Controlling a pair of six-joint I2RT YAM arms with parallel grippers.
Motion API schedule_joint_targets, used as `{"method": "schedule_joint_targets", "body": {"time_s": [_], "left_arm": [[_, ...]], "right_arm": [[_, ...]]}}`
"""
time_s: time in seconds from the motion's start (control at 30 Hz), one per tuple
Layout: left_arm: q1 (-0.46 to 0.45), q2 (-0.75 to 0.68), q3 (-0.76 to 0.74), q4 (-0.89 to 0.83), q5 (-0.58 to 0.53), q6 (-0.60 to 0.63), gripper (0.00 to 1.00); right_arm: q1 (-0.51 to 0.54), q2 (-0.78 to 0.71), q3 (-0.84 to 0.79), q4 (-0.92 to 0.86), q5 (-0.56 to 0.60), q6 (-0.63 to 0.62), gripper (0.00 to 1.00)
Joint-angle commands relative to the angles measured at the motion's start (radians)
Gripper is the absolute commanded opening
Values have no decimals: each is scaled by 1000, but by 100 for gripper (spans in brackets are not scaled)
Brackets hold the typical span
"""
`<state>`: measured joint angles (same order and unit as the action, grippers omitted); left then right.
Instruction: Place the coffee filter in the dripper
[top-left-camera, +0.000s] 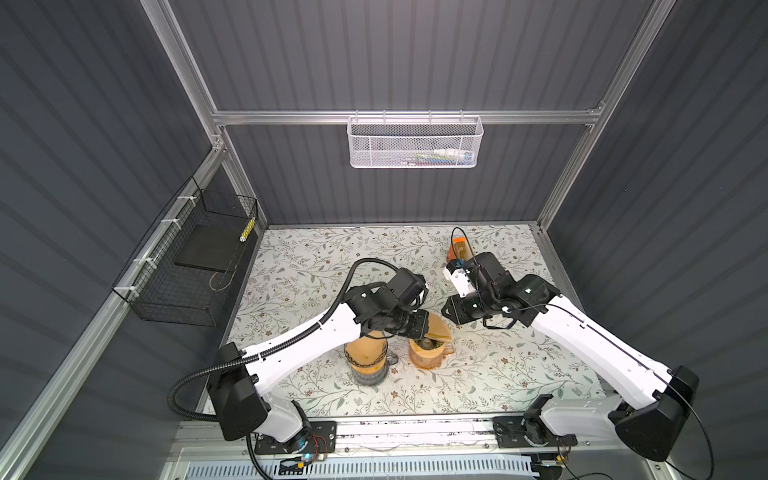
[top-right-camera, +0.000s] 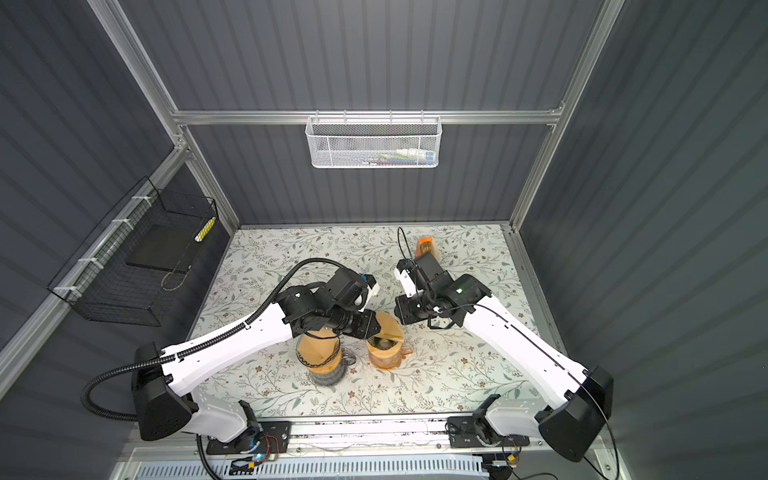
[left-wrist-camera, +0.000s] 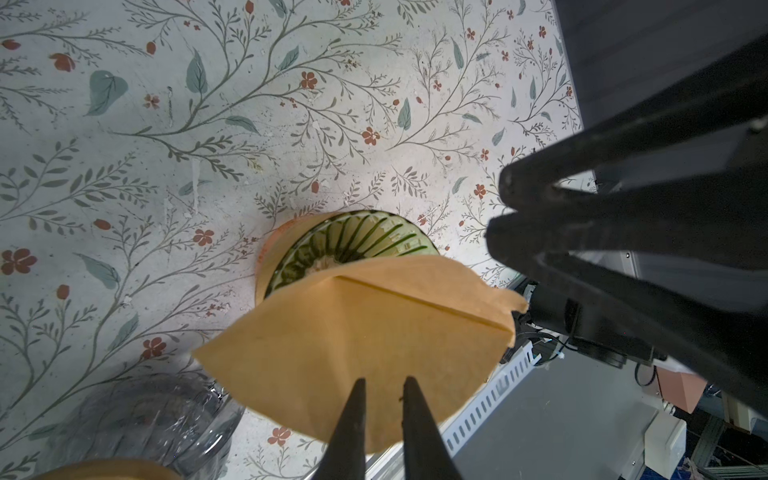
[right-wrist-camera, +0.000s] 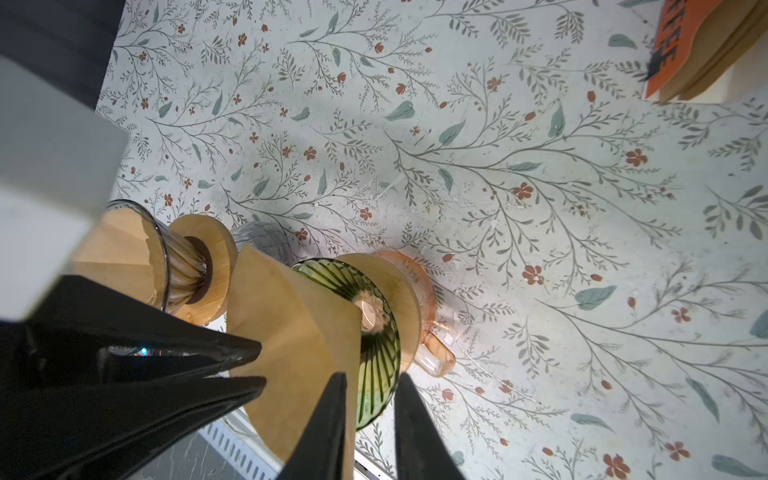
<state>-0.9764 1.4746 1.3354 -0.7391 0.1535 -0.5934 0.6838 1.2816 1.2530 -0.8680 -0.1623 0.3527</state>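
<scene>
brown paper coffee filter (left-wrist-camera: 353, 332), a folded cone of matte, fibrous paper with one sharp crease across its face, hangs tilted in the air just above the green ribbed glass dripper (left-wrist-camera: 357, 237). it covers part of the rim and is not seated inside. in both top views we see the filter (top-left-camera: 439, 328) as a tan wedge over the dripper (top-left-camera: 426, 344).

the dripper is glossy, with dark ribs running down to a small hole. it sits in a round, pale wooden collar (right-wrist-camera: 399, 299) on a pink-tinted glass mug (right-wrist-camera: 434, 357) with a curved handle. just beside it stands a clear ribbed glass dripper (right-wrist-camera: 183, 274) that already has a brown filter in it, on its own wooden disc over a clear glass carafe (left-wrist-camera: 145, 415). an orange-labelled pack of filters (right-wrist-camera: 685, 45) lies farther back. all of these rest on the table (left-wrist-camera: 208, 124), which has a smooth covering printed with leafy sprigs and small red flowers.

the left claw (left-wrist-camera: 383, 380) has its slim black fingers drawn close together on the filter's curved edge and holds it aloft. the right claw (right-wrist-camera: 370, 376) stands with a narrow gap between its jaws, and we see the green glass through that gap. one of its fingers (right-wrist-camera: 328, 415) overlaps the filter's straight edge, and we cannot tell whether it touches the paper. nothing looks pinched between them.
</scene>
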Motion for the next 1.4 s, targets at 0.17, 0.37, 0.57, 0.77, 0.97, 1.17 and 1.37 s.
{"method": "schedule_joint_targets", "body": {"time_s": [0.17, 0.37, 0.57, 0.77, 0.97, 1.17, 1.37], "left_arm": [[-4, -27, -4, 1, -13, -14, 18], [-5, -33, -2, 1, -24, -13, 18], [-4, -37, -3, -3, -31, -12, 18], [-5, -39, -20, -2, -30, -13, 18], [-4, -37, -39, 4, -28, -16, 19], [-5, -30, -51, 7, -32, -15, 18], [-5, -26, -57, 7, -38, -13, 18]], "right_arm": [[45, 25, 19, -29, 9, -36, 26], [68, 41, 34, -41, 45, -51, 29], [74, 57, 39, -42, 63, -54, 17], [77, 68, 33, -44, 77, -49, 10], [89, 76, 26, -45, 105, -41, 6], [109, 87, 13, -43, 127, -28, 5], [126, 99, 2, -33, 148, -15, 5]]}}
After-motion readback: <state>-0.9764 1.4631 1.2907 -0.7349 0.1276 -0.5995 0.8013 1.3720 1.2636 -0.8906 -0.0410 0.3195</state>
